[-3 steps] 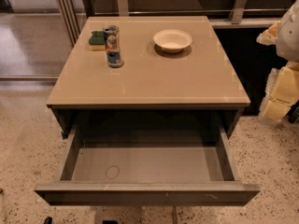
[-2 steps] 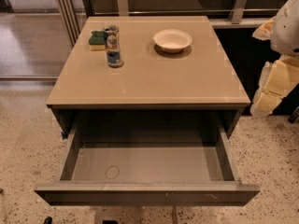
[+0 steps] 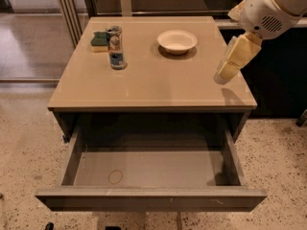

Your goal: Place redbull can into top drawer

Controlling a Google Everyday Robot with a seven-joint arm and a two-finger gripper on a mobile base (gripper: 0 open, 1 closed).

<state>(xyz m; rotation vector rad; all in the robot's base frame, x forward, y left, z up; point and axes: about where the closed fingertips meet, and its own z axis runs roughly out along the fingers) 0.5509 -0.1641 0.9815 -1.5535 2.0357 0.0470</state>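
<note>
Calling for a leftward swing of the gripper [image 3: 229, 66], over the counter's [image 3: 158, 83] right edge, fully open, to meet the upright redbull can [image 3: 115, 49] far left squarely.

You'll see a white rounded arm housing [image 3: 276, 4] of smooth plastic, with an oval grille of dark slots [image 3: 271, 24] set into its shell. Below it the gripper [image 3: 224, 73] is a pale cream-yellow blocky piece with a lighter, glossy tip, above the right edge of the tan worktop [image 3: 153, 80], nearer its front right corner.
</note>
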